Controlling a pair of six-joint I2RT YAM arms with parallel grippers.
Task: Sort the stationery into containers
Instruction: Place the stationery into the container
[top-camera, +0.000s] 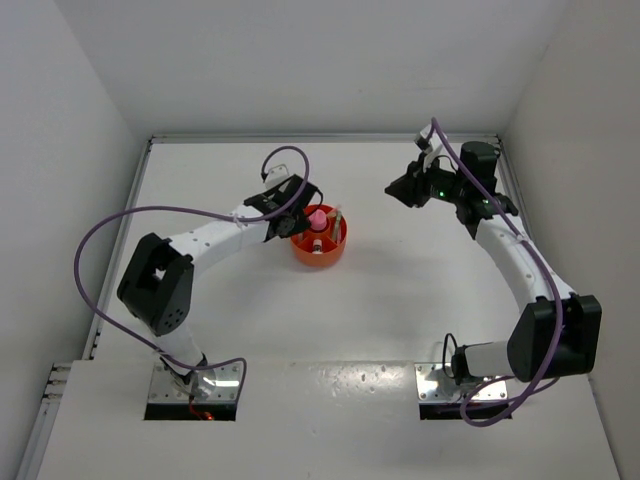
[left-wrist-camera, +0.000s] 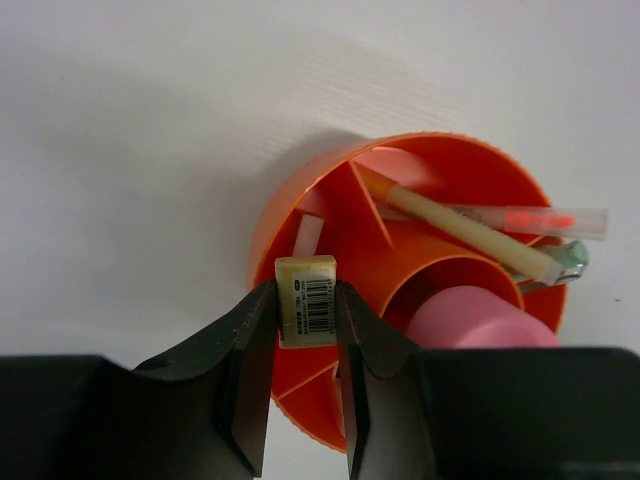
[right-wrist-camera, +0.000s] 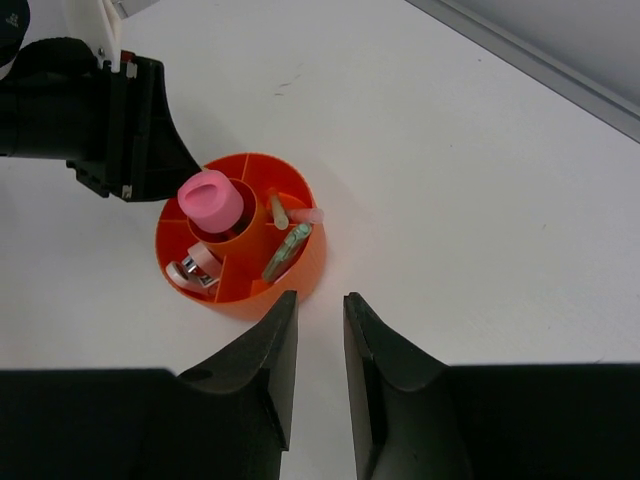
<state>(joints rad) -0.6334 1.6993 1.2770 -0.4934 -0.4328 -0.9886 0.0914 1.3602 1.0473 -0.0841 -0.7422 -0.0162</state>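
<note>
The round orange organiser (top-camera: 318, 258) stands mid-table. My left gripper (left-wrist-camera: 305, 300) is part open around a tiny beige block (left-wrist-camera: 305, 285) with a barcode label and holds it over the organiser's (left-wrist-camera: 480, 160) left compartments. A pink cylinder (left-wrist-camera: 470, 318) stands in the central well. A pale yellow stick (left-wrist-camera: 460, 230) and a thin pink-orange pen (left-wrist-camera: 530, 218) lie in a far compartment. The right wrist view shows a mint green stick (right-wrist-camera: 285, 250) and a pink mini stapler (right-wrist-camera: 200, 265) in other compartments. My right gripper (right-wrist-camera: 320, 305) is open and empty, well to the right of the organiser (right-wrist-camera: 250, 300).
A small pale piece (left-wrist-camera: 307, 235) lies in the compartment under the held block. White walls close the table at the back and sides. The left gripper (right-wrist-camera: 130, 130) shows as a black mass at the organiser's far side in the right wrist view.
</note>
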